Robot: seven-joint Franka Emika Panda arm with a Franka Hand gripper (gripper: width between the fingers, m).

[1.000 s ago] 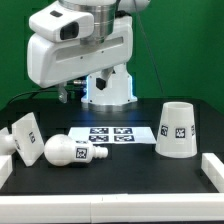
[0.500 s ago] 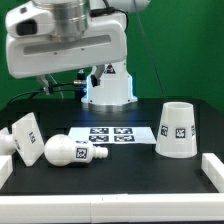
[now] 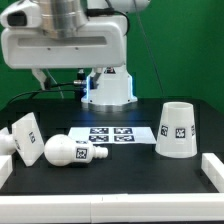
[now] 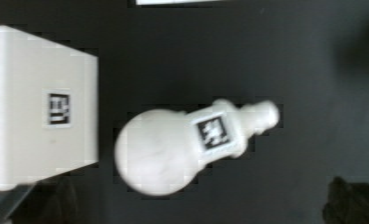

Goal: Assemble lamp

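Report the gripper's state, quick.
Gripper: open, holding nothing. Its fingers stand wide apart, and the bulb lies free below them.

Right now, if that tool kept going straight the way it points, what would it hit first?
Probably the bulb: in the wrist view its rounded end lies closest to the line of the open tool. Depth is unclear, so it might instead land on the black table.

On the table (image 3: 130,178), the base block (image 3: 22,137) lies at the exterior view's left, the bulb (image 3: 68,151) on its side just beside it, neck toward the marker board (image 3: 110,133), and the shade (image 3: 175,128) stands well apart at the exterior view's right.
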